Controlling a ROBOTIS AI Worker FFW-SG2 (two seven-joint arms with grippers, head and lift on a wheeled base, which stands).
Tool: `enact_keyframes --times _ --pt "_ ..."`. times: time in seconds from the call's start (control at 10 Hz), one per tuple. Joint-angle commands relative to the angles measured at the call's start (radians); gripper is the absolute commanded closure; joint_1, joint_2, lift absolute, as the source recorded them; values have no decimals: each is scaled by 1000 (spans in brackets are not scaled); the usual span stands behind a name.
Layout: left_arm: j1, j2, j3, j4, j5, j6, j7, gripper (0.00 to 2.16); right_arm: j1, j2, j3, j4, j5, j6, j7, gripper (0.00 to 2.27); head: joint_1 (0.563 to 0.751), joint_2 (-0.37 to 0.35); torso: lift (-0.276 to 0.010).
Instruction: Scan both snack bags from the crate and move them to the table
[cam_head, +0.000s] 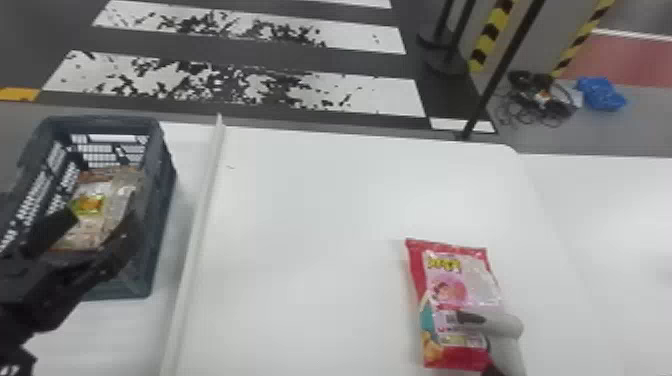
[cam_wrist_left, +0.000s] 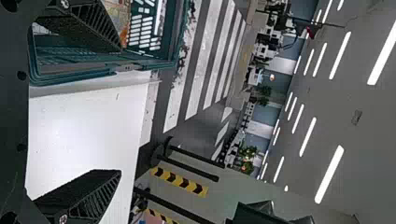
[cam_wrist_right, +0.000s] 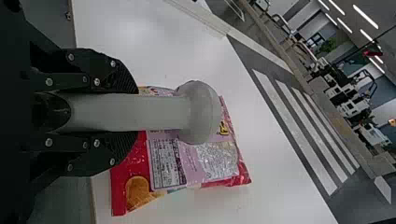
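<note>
Scanner (cam_head: 492, 324) over red snack bag (cam_head: 457, 280); second snack bag (cam_head: 100, 220) in crate (cam_head: 162, 200).
Red bag flat on tabletop (cam_head: 310, 225), yellow lettering on pink panel, small-print block; crate bag has green-and-yellow label. Right tool (cam_head: 492, 370) pinches scanner's handle; left tool (cam_head: 100, 218), spread, at crate. Lettering too blurred to transcribe.

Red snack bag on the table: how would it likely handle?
The red snack bag lies broad side down on the table, so a push would probably slide it. Its shiny, wrinkled film suggests it may flex and slip when pinched.
</note>
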Motion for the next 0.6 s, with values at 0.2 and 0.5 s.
enact_keyframes --times 0.2,0.5 --pt "8 0 4 -1 0 0 0 66 9 1 73 -29 79 -15 -9 2236 695 -64 -87" --pt "9 0 8 1 6 -3 -5 66 3 -23 141 2 163 -48 -57 2240 695 -23 -87"
